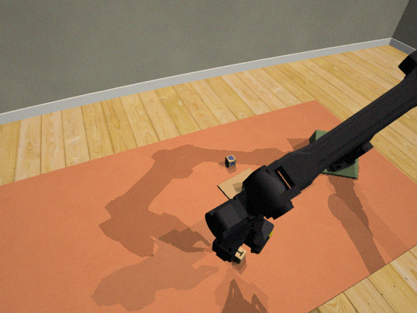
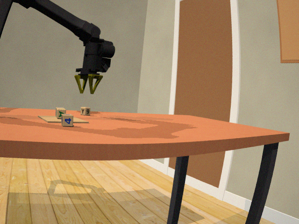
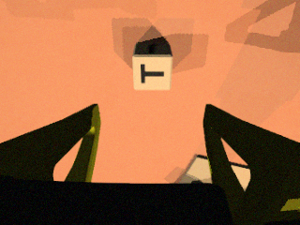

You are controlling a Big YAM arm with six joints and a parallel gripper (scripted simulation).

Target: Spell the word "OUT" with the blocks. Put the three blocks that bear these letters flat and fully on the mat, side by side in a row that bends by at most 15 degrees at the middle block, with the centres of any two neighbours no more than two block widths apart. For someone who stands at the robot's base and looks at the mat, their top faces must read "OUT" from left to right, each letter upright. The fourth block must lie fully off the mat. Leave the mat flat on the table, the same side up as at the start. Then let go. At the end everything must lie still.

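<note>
In the exterior view, the front edge of the orange worktop (image 1: 188, 215) (image 2: 145, 150) (image 3: 47, 84) is nearest. Just behind it, the block with a blue "4" on its side (image 1: 230, 161) (image 2: 67, 120) rests on the worktop, beside the mat and off it. Its top face carries a blue character resembling "B".

The thin tan mat (image 1: 231, 183) (image 2: 81, 120) (image 3: 201, 165) lies flat. The block with a green side character (image 2: 60, 113) stands on the mat; its top letter cannot be read. The robot arm covers part of the mat in the top view.

Farther back, the T block (image 1: 240, 253) (image 2: 85, 111) (image 3: 152, 72) rests on the worktop, well apart from the mat. Its "T" faces up; "Y" and "9" mark two side faces. In the wrist view the crossbar is at the left and the stem points right.

The claw (image 2: 87, 93) (image 3: 152, 112) is raised above the worktop, its yellow fingers partly spread and touching none of the blocks. The black robot arm (image 1: 323, 148) (image 2: 65, 21) carries the claw. A brown door panel (image 2: 202, 96) in a white frame stands beyond the worktop.
</note>
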